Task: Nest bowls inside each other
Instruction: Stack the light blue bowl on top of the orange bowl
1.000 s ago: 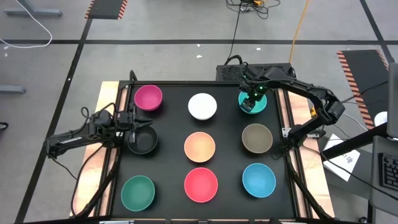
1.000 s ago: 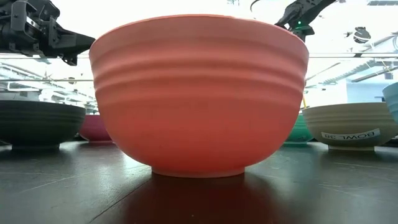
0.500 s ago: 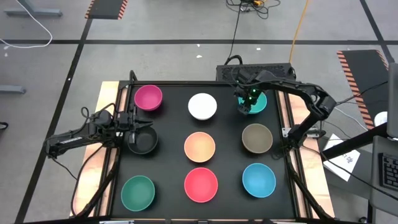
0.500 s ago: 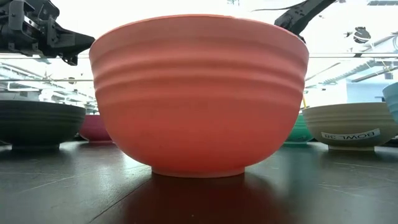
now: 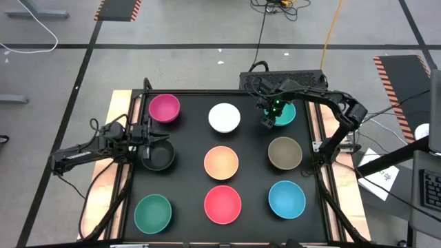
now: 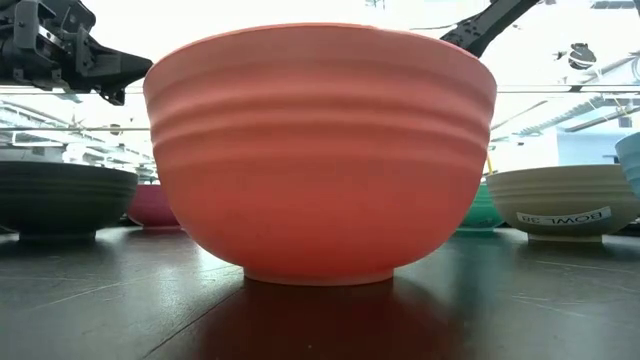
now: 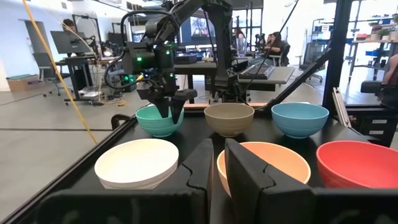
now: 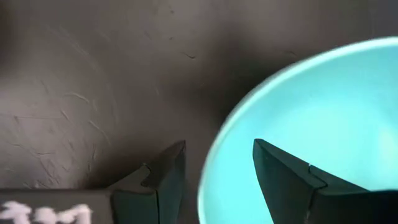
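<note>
Nine bowls stand upright in a three-by-three grid on the black mat: magenta [image 5: 165, 108], white [image 5: 224, 118], teal [image 5: 284, 111], black [image 5: 158, 157], orange [image 5: 221, 162], taupe [image 5: 284, 152], green [image 5: 152, 213], red [image 5: 222, 204], blue [image 5: 286, 199]. My right gripper [image 5: 268, 120] is open and points down at the teal bowl's left rim [image 8: 208, 180]. One finger [image 8: 286, 177] stands inside the bowl and the other [image 8: 163, 177] outside, with a gap showing on each side. My left gripper [image 7: 219, 168] is shut and hovers above the black bowl's far-left rim.
The mat's raised frame [image 5: 135, 158] and the wooden table edge [image 5: 117, 103] border the grid. A dark box [image 5: 255, 79] sits past the far edge. In the low view the red bowl [image 6: 320, 150] fills the foreground. People sit at desks in the room beyond.
My right gripper has moved toward the table's left edge, from over the middle of the teal bowl to its left rim, staying open. The bowls and my left arm have kept still.
</note>
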`<act>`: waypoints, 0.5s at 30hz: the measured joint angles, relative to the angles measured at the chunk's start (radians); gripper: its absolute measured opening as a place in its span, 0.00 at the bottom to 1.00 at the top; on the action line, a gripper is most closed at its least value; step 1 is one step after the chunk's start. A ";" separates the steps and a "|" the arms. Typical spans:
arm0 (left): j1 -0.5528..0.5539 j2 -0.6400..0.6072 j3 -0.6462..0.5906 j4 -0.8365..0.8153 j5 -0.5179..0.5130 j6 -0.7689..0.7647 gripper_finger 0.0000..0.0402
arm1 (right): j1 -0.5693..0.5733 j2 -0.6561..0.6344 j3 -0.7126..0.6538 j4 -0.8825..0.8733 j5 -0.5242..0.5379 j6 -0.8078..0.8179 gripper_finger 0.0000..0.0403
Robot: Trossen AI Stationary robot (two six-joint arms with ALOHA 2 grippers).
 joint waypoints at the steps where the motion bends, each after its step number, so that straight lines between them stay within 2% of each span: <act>1: 0.000 0.000 0.000 0.000 0.002 0.000 0.12 | 0.000 0.000 0.000 0.008 0.000 -0.005 0.45; 8: 0.000 0.000 0.000 0.000 0.020 0.003 0.12 | 0.000 0.000 0.000 0.071 0.002 -0.023 0.44; 15: 0.000 0.000 0.000 -0.007 0.021 0.002 0.12 | -0.001 0.000 0.000 0.045 -0.005 -0.007 0.32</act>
